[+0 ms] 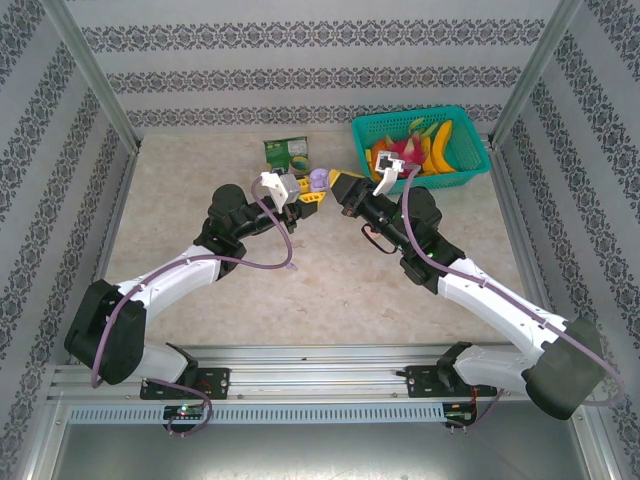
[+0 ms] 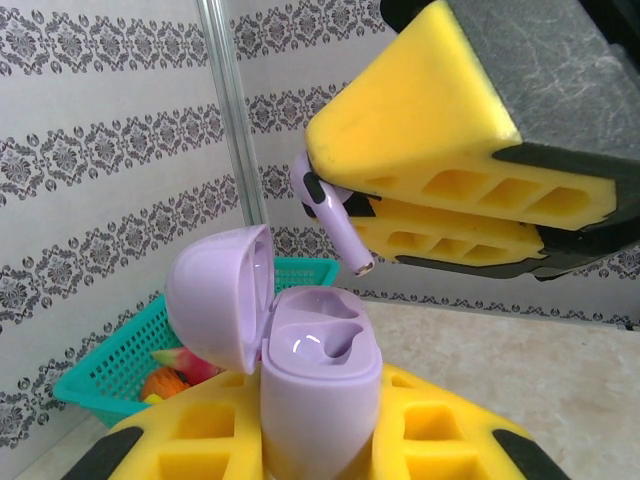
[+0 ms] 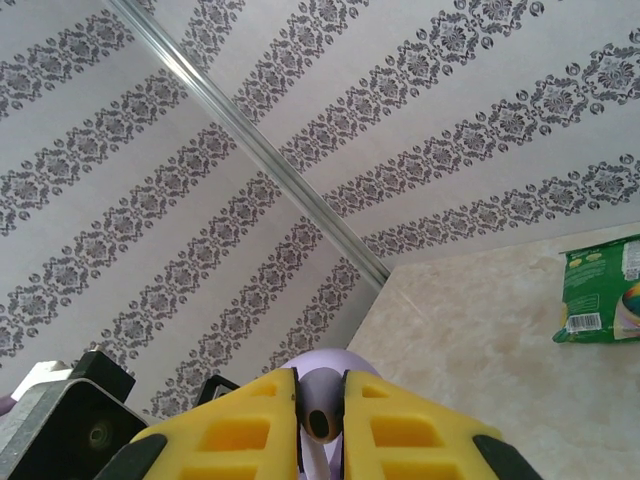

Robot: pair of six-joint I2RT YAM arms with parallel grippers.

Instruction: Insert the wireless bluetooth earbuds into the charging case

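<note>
Left fingers (image 2: 165, 425) are closed on the lower body of the lavender charging case (image 2: 320, 400), which stands upright between their yellow pads at the bottom of the left wrist view. Its lid (image 2: 215, 300) is hinged open to the left. Right fingers (image 2: 420, 110) enter from the upper right of that view, pinched shut on a lavender earbud (image 2: 335, 215). The earbud's stem slants down toward the open case, and its tip is just above the case, not touching it. In the right wrist view the same earbud (image 3: 320, 420) is clamped in the narrow gap between the two yellow pads at the bottom centre.

From above, both arms reach forward and inward, the left arm (image 1: 180, 270) from the lower left and the right arm (image 1: 480, 290) from the lower right. Their tips nearly meet just above the middle of the frame.

Behind them on the pale marbled surface (image 1: 330, 290) lies a green packet (image 1: 288, 152). It has a barcode label, and its print is too small to read. A teal basket (image 1: 470, 150) of colourful items sits at the upper right.
</note>
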